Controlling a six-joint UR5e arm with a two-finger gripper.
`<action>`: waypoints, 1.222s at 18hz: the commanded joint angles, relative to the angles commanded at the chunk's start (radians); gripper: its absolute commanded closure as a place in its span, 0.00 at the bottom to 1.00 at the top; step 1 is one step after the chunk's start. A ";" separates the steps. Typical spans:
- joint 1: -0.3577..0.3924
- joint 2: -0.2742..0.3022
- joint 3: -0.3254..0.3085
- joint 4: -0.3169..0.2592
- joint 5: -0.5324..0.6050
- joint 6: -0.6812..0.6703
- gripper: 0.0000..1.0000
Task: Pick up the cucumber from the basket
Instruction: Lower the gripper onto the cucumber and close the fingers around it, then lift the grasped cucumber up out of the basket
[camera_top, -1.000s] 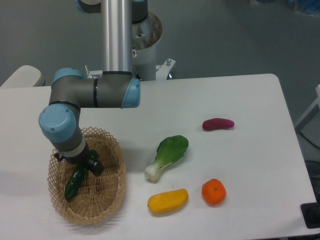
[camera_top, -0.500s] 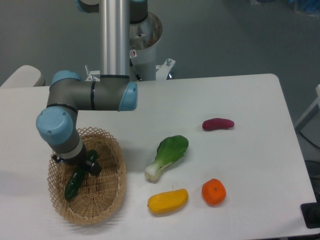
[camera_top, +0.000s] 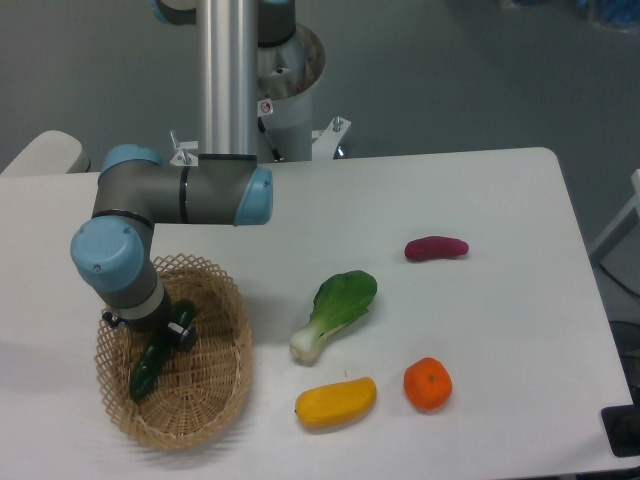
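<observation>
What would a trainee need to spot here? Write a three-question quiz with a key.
1. True or false: the cucumber lies inside the basket.
2. Which item sits nearest the orange? A) purple vegetable B) yellow fruit C) bok choy
3. Fill in: the gripper is over the ____ end of the cucumber.

Key: 1 true. 2 B. 3 upper; whether it has closed on it cannot be told.
</observation>
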 joint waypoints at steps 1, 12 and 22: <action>0.000 0.000 -0.002 0.000 0.000 0.002 0.33; 0.000 0.005 0.002 0.002 0.000 0.006 0.57; 0.003 0.018 0.031 -0.002 0.003 0.028 0.61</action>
